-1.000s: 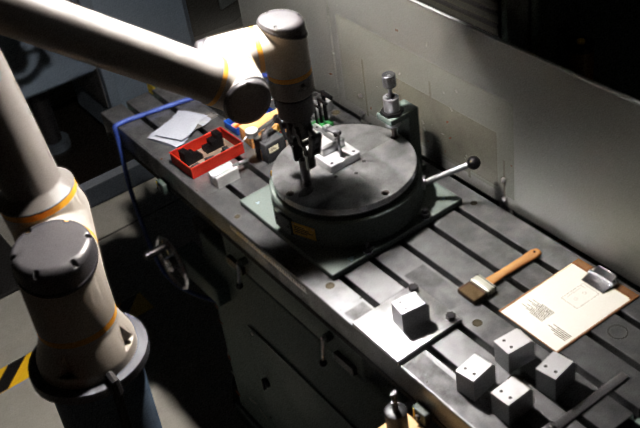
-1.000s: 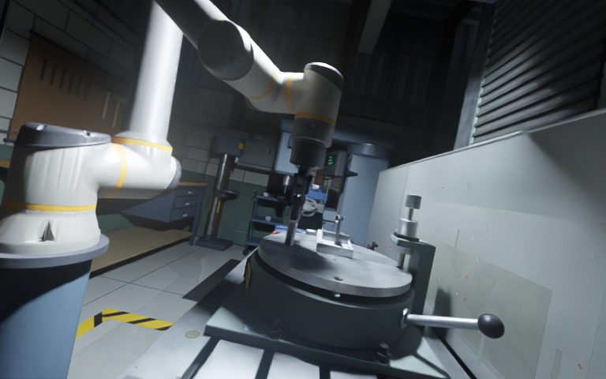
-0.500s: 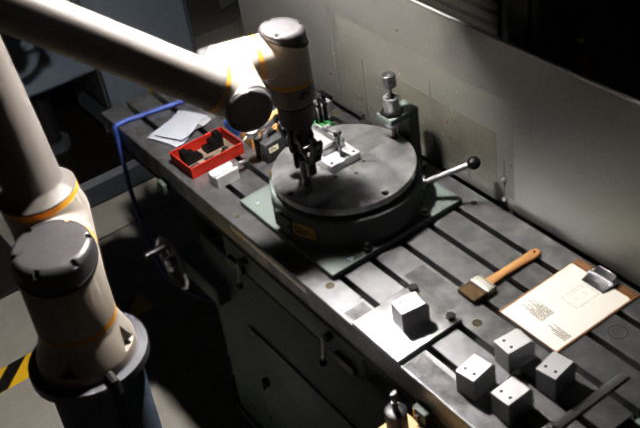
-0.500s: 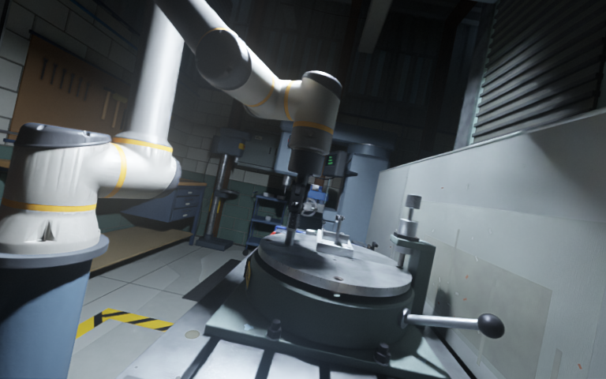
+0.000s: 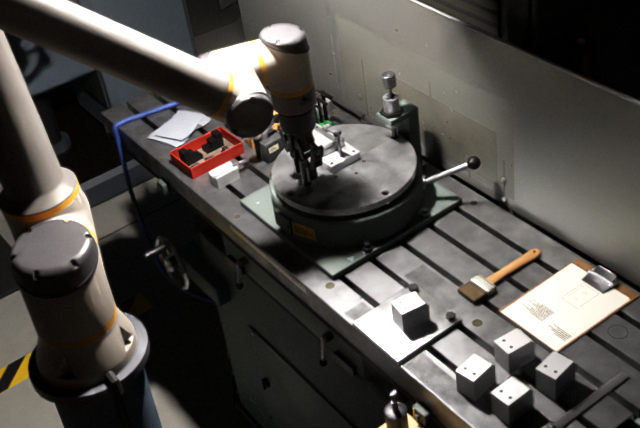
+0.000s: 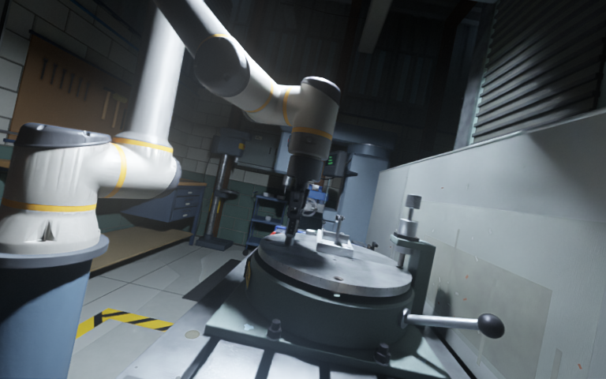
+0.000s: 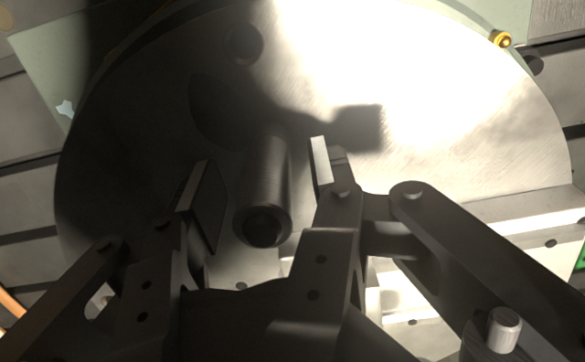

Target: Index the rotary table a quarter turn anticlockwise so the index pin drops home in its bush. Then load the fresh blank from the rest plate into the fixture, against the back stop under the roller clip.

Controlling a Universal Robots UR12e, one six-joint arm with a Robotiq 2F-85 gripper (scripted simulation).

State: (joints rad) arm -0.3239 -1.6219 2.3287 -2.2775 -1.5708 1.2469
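A short dark peg stands upright on the rotary table near its left rim, and my gripper is down around it, fingers on either side. The gripper is open and holds nothing. The pale fixture with its roller clip sits on the table's back left part, just right of the gripper. The index pin stands in its green bracket at the table's back edge. The fresh blank, a grey cube, rests on the rest plate at the bench's near edge.
Behind the table a grey splash guard runs along the bench. A lever with a black ball sticks out to the right. A red tray lies left. A brush, a clipboard and four more cubes lie right.
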